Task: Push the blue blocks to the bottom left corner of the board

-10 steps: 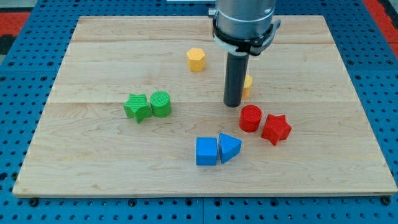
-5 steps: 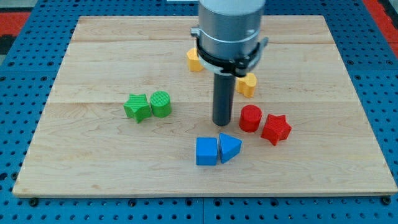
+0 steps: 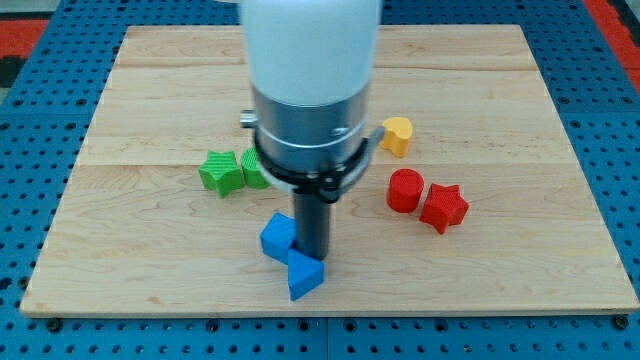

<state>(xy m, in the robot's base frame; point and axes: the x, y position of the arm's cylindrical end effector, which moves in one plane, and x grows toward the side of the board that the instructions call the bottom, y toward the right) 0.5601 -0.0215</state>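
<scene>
Camera view, my tip [image 3: 313, 255] between blue blocks [image 3: 279, 238], green blocks [image 3: 221, 171] nearby

Looking like a lab bench: wooden board [image 3: 560, 150] sitting on blue perforated table [image 3: 30, 200] surrounding my tip [image 3: 311, 254].

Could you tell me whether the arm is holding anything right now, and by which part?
Nothing is held: my tip only presses beside the blue cube and blue triangular block.

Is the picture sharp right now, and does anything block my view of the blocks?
Camera view: evenly lit, blocks crisp; the arm's pale upper housing looks soft and washed out. It hides part of the green cylinder. My tip sits against the two blue blocks.
</scene>
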